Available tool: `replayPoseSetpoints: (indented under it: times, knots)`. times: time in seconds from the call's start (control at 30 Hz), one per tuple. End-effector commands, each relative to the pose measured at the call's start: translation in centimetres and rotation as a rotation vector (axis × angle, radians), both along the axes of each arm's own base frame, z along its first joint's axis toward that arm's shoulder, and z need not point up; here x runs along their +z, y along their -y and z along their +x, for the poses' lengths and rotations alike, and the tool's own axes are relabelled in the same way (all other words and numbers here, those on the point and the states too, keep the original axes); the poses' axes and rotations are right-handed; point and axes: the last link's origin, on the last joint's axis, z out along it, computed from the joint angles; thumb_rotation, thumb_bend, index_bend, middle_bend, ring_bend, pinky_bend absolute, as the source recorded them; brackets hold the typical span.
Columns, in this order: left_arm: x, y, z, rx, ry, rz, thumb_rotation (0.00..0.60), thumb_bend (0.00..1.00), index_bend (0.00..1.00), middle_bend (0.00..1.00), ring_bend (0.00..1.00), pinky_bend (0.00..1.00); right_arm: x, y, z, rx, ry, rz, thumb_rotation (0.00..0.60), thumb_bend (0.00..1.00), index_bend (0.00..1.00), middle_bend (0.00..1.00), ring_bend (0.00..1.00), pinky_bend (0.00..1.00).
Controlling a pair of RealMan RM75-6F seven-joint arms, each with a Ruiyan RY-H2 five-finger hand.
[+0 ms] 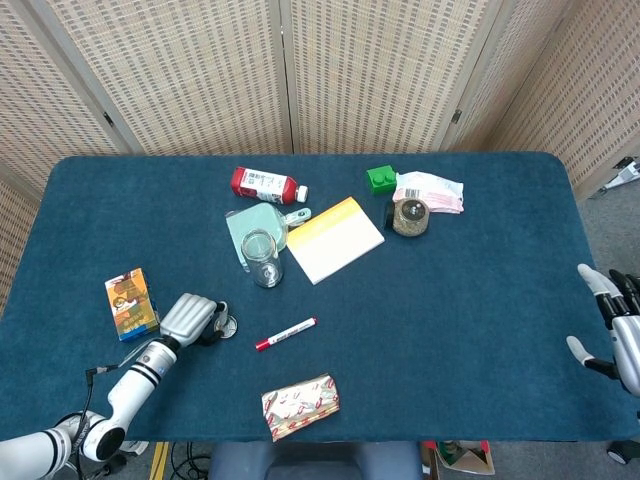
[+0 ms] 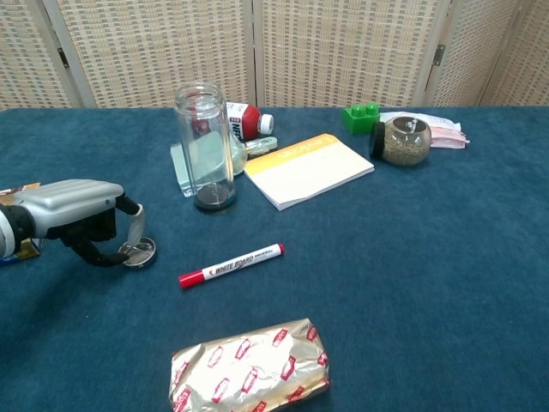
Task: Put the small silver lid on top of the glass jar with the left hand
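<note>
A: Where is the small round silver lid [image 2: 138,252] found?

B: It is seen flat on the dark blue felt-covered table [image 1: 470,290], near the front left, just beside the red whiteboard marker with a white barrel [image 2: 231,264]. In the head view the lid [image 1: 227,323] is partly covered by the left hand [image 1: 190,318].

A: How are the fingers placed against it?

B: In the chest view the left hand [image 2: 77,220] is lowered over the lid's left side. One silver finger [image 2: 135,226] is angled down to the lid's upper rim, and a dark curved digit is laid along its near edge. The lid is bracketed between them, yet it is not lifted off the cloth. Whether it is truly pinched cannot be told.

A: And the tall clear glass jar [image 2: 203,146]?

B: It is stood upright and uncapped, well apart from the lid, further back on the table, in front of a pale green plastic object [image 1: 252,227] and beside a yellow-and-white notepad [image 1: 335,238].

A: What is seen of the right hand [image 1: 618,331]?

B: It is shown only in the head view, at the table's right edge, with fingers spread and nothing held.
</note>
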Motion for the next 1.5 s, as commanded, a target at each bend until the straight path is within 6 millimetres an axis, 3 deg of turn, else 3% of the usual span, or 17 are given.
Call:
replayPoseSetpoints:
  times: [0.03, 0.47, 1.0, 1.2, 1.5]
  knots:
    - [0.0, -0.1, 0.0, 0.005, 0.009, 0.003, 0.600, 0.36, 0.55, 1.00, 0.99, 1.00, 0.0, 0.0, 0.0, -0.001, 0.000, -0.001, 0.600, 0.24, 0.01, 0.14, 0.03, 0.07]
    - [-0.4, -0.1, 0.0, 0.023, 0.042, -0.001, 0.600, 0.46, 0.59, 1.00, 1.00, 1.00, 0.2, -0.3, -0.2, -0.005, 0.001, -0.010, 0.600, 0.24, 0.01, 0.14, 0.03, 0.07]
    - [0.3, -0.1, 0.6, 0.066, 0.140, -0.009, 0.600, 0.50, 0.64, 1.00, 1.00, 1.00, 0.3, -0.4, -0.3, -0.006, 0.002, -0.018, 0.600, 0.24, 0.01, 0.14, 0.03, 0.07]
    - [2.1, -0.3, 1.7, 0.043, 0.184, 0.011, 0.600, 0.50, 0.64, 1.00, 1.00, 1.00, 0.4, -0.4, -0.2, -0.004, 0.000, -0.018, 0.600, 0.24, 0.01, 0.14, 0.03, 0.07]
    - [6.9, -0.8, 4.6, -0.019, 0.245, 0.063, 0.600, 0.50, 0.64, 1.00, 1.00, 1.00, 0.2, -0.2, -0.1, 0.003, 0.000, -0.014, 0.600, 0.24, 0.01, 0.14, 0.03, 0.07]
